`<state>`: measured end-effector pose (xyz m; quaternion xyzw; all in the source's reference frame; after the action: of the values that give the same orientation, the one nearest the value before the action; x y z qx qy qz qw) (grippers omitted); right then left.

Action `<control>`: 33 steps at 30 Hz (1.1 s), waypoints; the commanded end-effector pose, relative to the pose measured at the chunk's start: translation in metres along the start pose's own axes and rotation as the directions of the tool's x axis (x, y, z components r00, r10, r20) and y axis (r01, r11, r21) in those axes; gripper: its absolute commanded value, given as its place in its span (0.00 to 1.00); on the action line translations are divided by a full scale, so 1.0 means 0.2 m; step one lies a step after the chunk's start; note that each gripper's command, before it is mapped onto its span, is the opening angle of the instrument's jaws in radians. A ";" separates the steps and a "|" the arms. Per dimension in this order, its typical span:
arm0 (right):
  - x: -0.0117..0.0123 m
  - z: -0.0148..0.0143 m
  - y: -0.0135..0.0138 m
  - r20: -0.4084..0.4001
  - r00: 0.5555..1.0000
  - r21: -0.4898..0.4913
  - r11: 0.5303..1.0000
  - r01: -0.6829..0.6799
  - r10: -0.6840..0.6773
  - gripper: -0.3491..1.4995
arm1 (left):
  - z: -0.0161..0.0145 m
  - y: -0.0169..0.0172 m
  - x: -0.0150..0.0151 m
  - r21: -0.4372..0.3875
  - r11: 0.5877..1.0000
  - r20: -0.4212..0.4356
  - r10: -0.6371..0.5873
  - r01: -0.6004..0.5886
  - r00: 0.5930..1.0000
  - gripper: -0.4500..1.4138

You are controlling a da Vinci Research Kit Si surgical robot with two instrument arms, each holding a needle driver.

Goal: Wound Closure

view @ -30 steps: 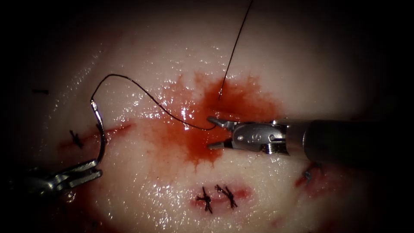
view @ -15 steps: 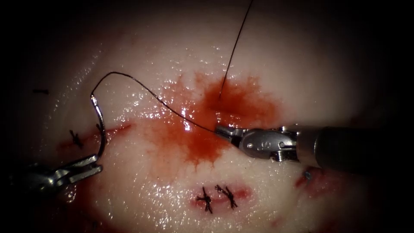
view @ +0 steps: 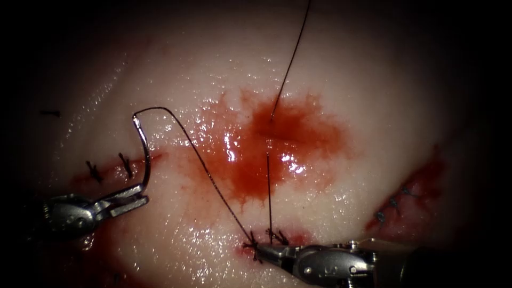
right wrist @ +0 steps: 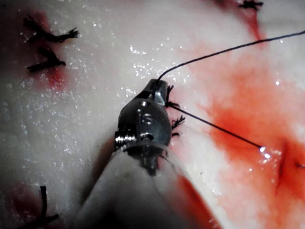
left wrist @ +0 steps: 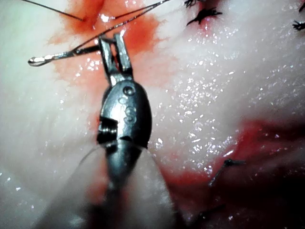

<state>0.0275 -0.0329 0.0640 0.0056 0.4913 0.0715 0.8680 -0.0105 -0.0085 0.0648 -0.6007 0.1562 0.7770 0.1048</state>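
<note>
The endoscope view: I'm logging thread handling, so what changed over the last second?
The right arm's steel needle driver closed its open jaws on the thin black thread at the cut and drew it toward the view's bottom. The left arm's steel needle driver shifted right and kept its grip on the curved steel needle near one end, clear of the pale tissue.

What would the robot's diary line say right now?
left tool: shut on needle, near its tip end, clear of tissue | right tool: shut on thread | thread enters cut
</note>
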 end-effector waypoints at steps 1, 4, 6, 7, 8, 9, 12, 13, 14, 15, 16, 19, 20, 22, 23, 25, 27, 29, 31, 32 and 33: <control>0.007 0.004 -0.011 -0.018 1.000 0.015 1.000 0.006 -0.006 0.00 | 0.003 0.002 -0.002 0.000 1.000 0.000 0.000 0.000 1.000 0.00; 0.015 0.005 -0.015 -0.042 0.999 0.031 1.000 0.005 -0.004 0.00 | 0.002 0.001 0.000 0.001 1.000 0.002 -0.001 0.001 1.000 0.00; 0.019 0.007 -0.014 -0.060 0.998 0.031 1.000 0.002 0.000 0.00 | 0.001 0.000 0.001 0.004 1.000 -0.001 -0.005 0.005 1.000 0.00; 0.020 0.007 -0.013 -0.065 0.998 0.034 0.999 -0.001 0.003 0.00 | 0.001 -0.002 0.002 0.015 1.000 0.000 -0.007 0.007 1.000 0.00; 0.021 0.009 -0.010 -0.073 0.997 0.035 0.999 -0.007 0.009 0.00 | -0.001 -0.004 0.002 0.034 0.999 0.004 -0.013 0.013 1.000 0.00; 0.021 0.009 -0.007 -0.081 0.997 0.031 0.999 -0.012 0.015 0.24 | -0.002 -0.006 0.002 0.047 0.999 0.009 -0.017 0.017 1.000 0.00; 0.017 0.008 0.005 -0.132 0.991 0.004 0.999 -0.034 0.034 0.81 | -0.007 -0.017 0.003 0.113 0.993 0.055 0.024 -0.031 0.998 0.12; 0.015 0.008 0.009 -0.151 0.988 -0.002 0.999 -0.042 0.041 0.88 | -0.009 -0.021 0.003 0.140 0.989 0.067 0.038 -0.047 0.997 0.13; 0.012 0.007 0.015 -0.169 0.984 -0.010 0.999 -0.051 0.048 0.93 | -0.012 -0.025 0.003 0.167 0.984 0.080 0.050 -0.063 0.996 0.11; 0.010 0.006 0.020 -0.179 0.982 -0.010 0.998 -0.056 0.053 0.94 | -0.015 -0.031 0.003 0.203 0.976 0.092 0.064 -0.081 0.994 0.09; 0.008 0.004 0.024 -0.189 0.980 -0.014 0.998 -0.062 0.058 0.95 | -0.018 -0.035 0.003 0.225 0.970 0.100 0.070 -0.091 0.992 0.07; 0.000 -0.001 0.037 -0.193 0.980 -0.039 0.997 -0.065 0.056 0.95 | -0.027 -0.046 0.002 0.293 0.947 0.138 0.094 -0.132 0.986 0.00; -0.002 -0.002 0.041 -0.198 0.979 -0.051 0.996 -0.066 0.055 0.95 | -0.030 -0.049 0.002 0.307 0.940 0.159 0.102 -0.147 0.982 0.00; -0.007 -0.005 0.049 -0.184 0.982 -0.084 0.995 -0.055 0.038 0.95 | -0.035 -0.054 0.001 0.327 0.934 0.167 0.094 -0.145 0.981 0.00; -0.009 -0.005 0.052 -0.181 0.983 -0.099 0.994 -0.045 0.026 0.95 | -0.036 -0.056 0.000 0.335 0.931 0.168 0.092 -0.145 0.981 0.00; -0.014 -0.004 0.059 -0.169 0.985 -0.120 0.992 -0.039 0.018 0.95 | -0.038 -0.057 -0.002 0.347 0.925 0.182 0.093 -0.153 0.979 0.00; -0.022 0.004 0.067 -0.149 0.989 -0.149 0.988 -0.024 0.001 0.93 | -0.035 -0.054 -0.004 0.353 0.921 0.186 0.104 -0.165 0.977 0.00; -0.028 0.012 0.072 -0.133 0.991 -0.169 0.986 -0.008 -0.015 0.93 | -0.033 -0.052 -0.005 0.354 0.920 0.182 0.110 -0.170 0.977 0.00; -0.032 0.019 0.076 -0.120 0.992 -0.179 0.984 0.013 -0.035 0.92 | -0.030 -0.050 -0.006 0.348 0.922 0.176 0.117 -0.173 0.977 0.00; -0.035 0.023 0.077 -0.111 0.993 -0.183 0.983 0.022 -0.043 0.92 | -0.029 -0.050 -0.006 0.343 0.923 0.177 0.119 -0.175 0.977 0.00; -0.037 0.026 0.078 -0.106 0.993 -0.181 0.983 0.026 -0.046 0.92 | -0.027 -0.049 -0.007 0.337 0.925 0.177 0.122 -0.176 0.977 0.00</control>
<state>0.0255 -0.0180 0.0736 -0.0860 0.5269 0.1005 0.8396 -0.0016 -0.0015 0.0631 -0.4970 0.3294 0.7863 0.1619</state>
